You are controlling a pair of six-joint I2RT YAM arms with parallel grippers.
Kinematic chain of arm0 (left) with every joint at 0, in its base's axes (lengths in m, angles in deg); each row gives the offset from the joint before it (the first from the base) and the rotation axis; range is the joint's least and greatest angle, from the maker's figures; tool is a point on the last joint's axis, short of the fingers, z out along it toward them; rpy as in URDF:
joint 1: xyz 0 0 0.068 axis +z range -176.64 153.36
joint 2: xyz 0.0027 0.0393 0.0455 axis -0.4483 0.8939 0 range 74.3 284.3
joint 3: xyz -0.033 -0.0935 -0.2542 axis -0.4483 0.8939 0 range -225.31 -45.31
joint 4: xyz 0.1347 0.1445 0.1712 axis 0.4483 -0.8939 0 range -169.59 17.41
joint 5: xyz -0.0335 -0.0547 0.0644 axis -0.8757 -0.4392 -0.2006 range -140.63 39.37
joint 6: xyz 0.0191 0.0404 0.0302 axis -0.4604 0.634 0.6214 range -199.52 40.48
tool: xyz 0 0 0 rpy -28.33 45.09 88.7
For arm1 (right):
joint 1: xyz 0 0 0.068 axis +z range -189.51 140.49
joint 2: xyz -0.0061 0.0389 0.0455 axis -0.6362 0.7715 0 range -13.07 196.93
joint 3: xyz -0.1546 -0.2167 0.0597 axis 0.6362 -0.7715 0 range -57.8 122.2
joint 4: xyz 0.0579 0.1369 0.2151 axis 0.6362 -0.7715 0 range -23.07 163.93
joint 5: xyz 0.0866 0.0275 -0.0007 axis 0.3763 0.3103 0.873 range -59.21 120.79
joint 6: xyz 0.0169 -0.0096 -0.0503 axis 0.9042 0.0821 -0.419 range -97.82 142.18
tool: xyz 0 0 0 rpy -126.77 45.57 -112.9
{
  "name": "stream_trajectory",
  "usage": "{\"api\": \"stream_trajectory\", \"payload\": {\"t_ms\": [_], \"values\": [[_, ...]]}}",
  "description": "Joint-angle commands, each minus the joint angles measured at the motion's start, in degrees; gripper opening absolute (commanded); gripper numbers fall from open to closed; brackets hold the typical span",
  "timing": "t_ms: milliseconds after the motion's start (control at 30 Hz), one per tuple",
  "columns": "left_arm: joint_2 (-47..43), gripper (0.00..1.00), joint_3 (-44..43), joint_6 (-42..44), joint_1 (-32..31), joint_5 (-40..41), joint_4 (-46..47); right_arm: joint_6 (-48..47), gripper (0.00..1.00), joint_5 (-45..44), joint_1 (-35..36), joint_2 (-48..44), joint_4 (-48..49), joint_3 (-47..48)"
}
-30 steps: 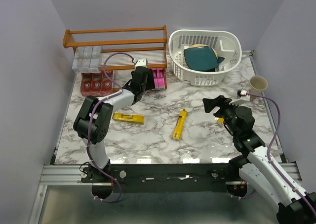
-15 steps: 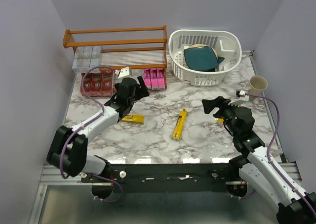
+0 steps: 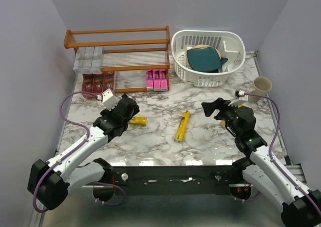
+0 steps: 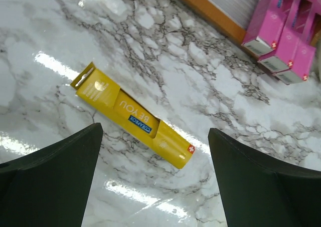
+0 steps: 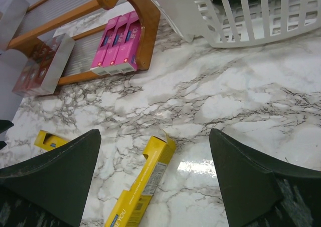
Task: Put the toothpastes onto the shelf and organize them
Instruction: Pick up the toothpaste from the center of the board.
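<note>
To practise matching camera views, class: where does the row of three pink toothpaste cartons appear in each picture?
Top external: pink cartons, upper centre, on the shelf lower tier.
Left wrist: pink cartons at top right.
Right wrist: pink cartons at upper left.
Shared landmark: the shelf's orange wood beside them.

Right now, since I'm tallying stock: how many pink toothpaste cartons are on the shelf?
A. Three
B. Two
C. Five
A: three pink cartons sit side by side at the right end of the lower tier of the shelf.
</note>
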Motion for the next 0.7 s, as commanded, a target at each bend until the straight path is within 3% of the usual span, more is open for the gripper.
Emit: {"api": "stream_trajectory", "payload": {"t_ms": [0,367,667], "values": [[2.5,0.98,1.4,-13.5,-3.9,8.6,-8.8,-0.7,0.97,2.1,0.1,0.9,2.1,-0.4],[18.5,0.99,-4.3,-17.5,-7.5,8.1,-3.5,-0.8,0.97,2.8,0.1,2.0,2.2,-0.4],[23.2,0.99,-2.9,-18.1,-7.8,5.4,-1.3,-0.8,0.97,3.2,0.1,2.7,2.3,-0.3]]}}
